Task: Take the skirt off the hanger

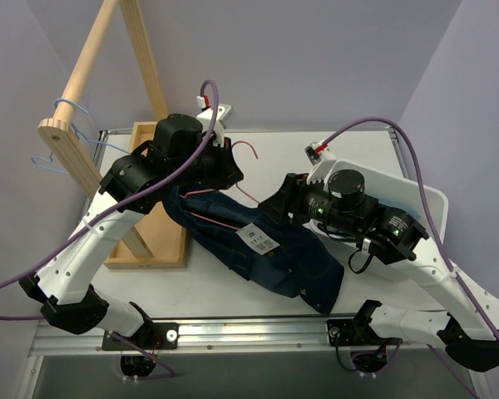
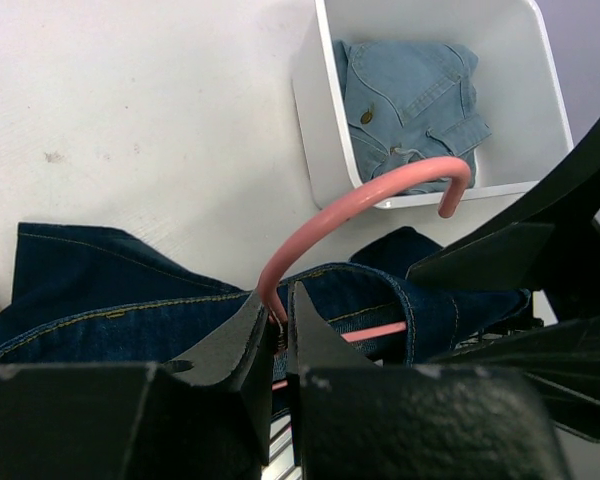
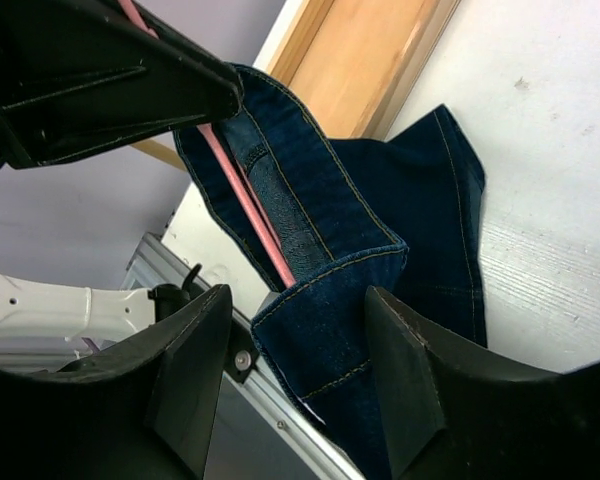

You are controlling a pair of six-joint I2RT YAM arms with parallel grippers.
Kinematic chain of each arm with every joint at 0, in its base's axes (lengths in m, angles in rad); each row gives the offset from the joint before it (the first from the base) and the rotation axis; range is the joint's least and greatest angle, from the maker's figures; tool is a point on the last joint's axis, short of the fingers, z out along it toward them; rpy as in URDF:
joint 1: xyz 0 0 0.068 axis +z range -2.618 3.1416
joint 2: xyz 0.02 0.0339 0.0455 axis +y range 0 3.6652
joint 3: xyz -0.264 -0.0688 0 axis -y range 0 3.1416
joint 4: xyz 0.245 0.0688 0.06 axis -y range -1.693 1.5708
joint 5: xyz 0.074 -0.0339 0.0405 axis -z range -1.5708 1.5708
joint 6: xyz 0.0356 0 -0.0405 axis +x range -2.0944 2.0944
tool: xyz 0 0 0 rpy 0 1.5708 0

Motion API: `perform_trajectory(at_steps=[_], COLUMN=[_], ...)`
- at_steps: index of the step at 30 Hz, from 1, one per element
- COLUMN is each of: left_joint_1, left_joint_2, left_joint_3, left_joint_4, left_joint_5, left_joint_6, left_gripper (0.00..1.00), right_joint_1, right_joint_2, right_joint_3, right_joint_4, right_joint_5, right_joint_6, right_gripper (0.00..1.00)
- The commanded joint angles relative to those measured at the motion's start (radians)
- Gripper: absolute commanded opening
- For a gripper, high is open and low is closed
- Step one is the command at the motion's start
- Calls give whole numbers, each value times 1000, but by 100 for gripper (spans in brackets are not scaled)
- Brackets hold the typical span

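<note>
A dark blue denim skirt (image 1: 266,249) is held up above the table middle, its waistband still on a pink hanger (image 1: 248,148). My left gripper (image 1: 224,170) is shut on the hanger's neck just below the hook. This shows in the left wrist view, where the hanger (image 2: 360,200) rises from my gripper (image 2: 278,305) above the skirt (image 2: 100,290). My right gripper (image 1: 274,208) is open. In the right wrist view it (image 3: 298,295) straddles a folded corner of the skirt's waistband (image 3: 330,330) and is closing on it, and the hanger bar (image 3: 245,205) runs inside the waistband.
A wooden rack (image 1: 91,50) with thin blue hangers (image 1: 75,125) stands at the left on a wooden base (image 1: 150,241). A white bin (image 2: 315,110) holding a light denim shirt (image 2: 410,95) sits at the right. The table's metal rail (image 3: 280,420) is near.
</note>
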Motion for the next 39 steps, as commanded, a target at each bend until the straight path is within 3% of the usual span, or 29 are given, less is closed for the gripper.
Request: perform_trajectory(at_steps=[1,4,22,29,39], left_joint_1=[-4,-7,-8,-9,-7], left_joint_2=[-5,-5,-16,-20,-32], left_joint_3=[50,53,38,33,82], left_joint_4=[53,51,56,53,40], left_joint_5=[4,1,4,-17,-148], left_joint_6=[2,2,2,11,16], left_gripper=[2,2,2,2,2], right_joint_1=[24,26,33,38,40], right_joint_2=[6,6,-4,-50,-283], right_joint_3=[9,2,-4,0,-61], right_joint_4=[45,49,49,35,-88], right_joint_5=[10,15,50,99,184], right_joint_6=[-3,-3,17,40,102], right_gripper=[51,47,1,0,0])
